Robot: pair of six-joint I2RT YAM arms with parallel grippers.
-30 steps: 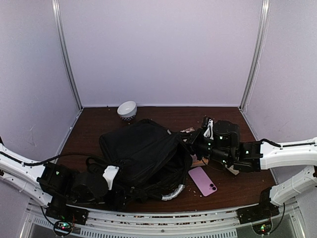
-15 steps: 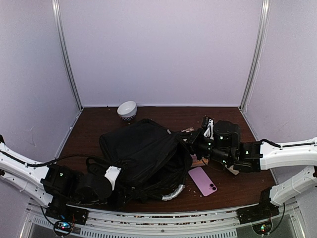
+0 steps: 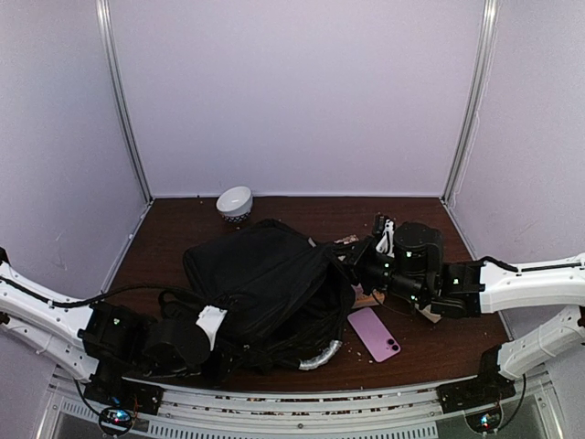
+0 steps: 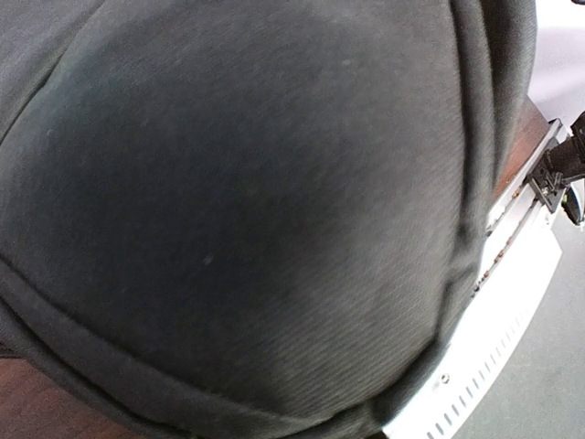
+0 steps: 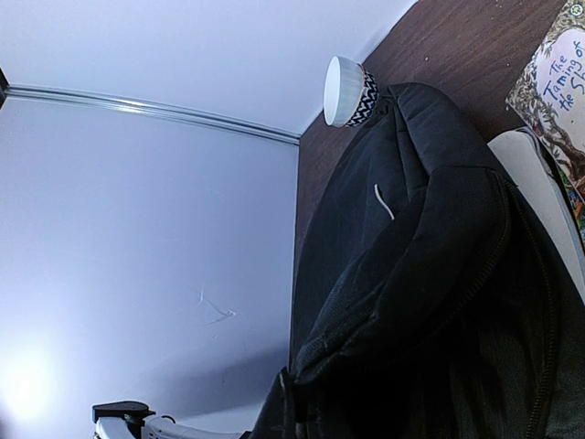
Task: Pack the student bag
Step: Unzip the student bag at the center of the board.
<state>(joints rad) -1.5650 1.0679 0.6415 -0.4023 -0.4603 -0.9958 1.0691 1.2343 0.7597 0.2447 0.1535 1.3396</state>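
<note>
Centre of the top view: student bag, large, black, soft, slumped on the dark wooden table and spreading from left of middle to just right of middle. Grey-white curved handle at its lower right edge, toward the bottom of the frame.

Left gripper low at lower left, pushed against the bag's lower left corner among the black straps. Left wrist view filled almost wholly by the bag's dark cloth, with only a strip of white perforated rail at lower right; fingers hidden, so open or closed cannot be told.

Right gripper right of centre, at the bag's right edge, jaws closed; whether cloth sits pinched between them cannot be told. Right wrist view tilted: bag across the lower right, white bowl with a black zigzag band beyond it near the top, and a paperback book lettered "The Taming of the…" at the right edge, just beside the bag.

Same bowl at upper middle of the top view, just beyond the bag, by the back wall. Pink smartphone flat on the table, back up, just right of the handle and below the right gripper.
</note>
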